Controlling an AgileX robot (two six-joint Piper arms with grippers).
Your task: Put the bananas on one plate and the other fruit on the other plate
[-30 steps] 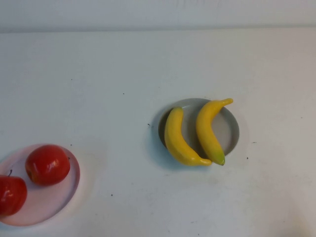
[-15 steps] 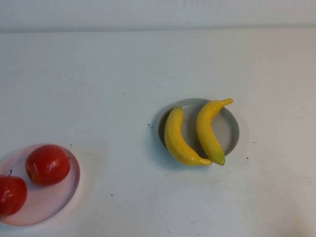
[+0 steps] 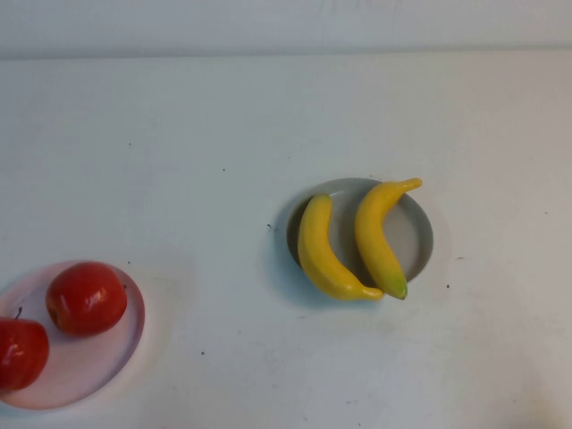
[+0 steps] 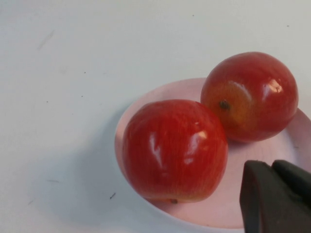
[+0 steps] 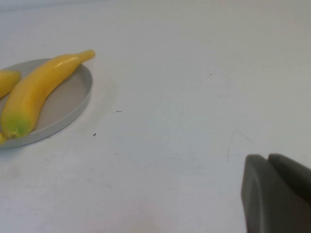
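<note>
Both bananas (image 3: 353, 239) lie side by side on the grey plate (image 3: 416, 234), near the middle of the table (image 3: 179, 134). Their tips reach a little over the rim. The two apples (image 3: 86, 298) sit on the pink plate (image 3: 98, 362) at the near left edge of the table, just beside each other.

The left gripper (image 4: 278, 196) shows only in its own wrist view, as a dark tip with the fingers pressed together and nothing between them. It hovers over the edge of the pink plate, close to the nearer apple (image 4: 174, 149) but apart from it. The second apple (image 4: 250, 96) lies just beyond.

The right gripper (image 5: 278, 194) also shows only in its wrist view, fingers together and empty. It hangs over bare table, well apart from the grey plate and its bananas.
</note>
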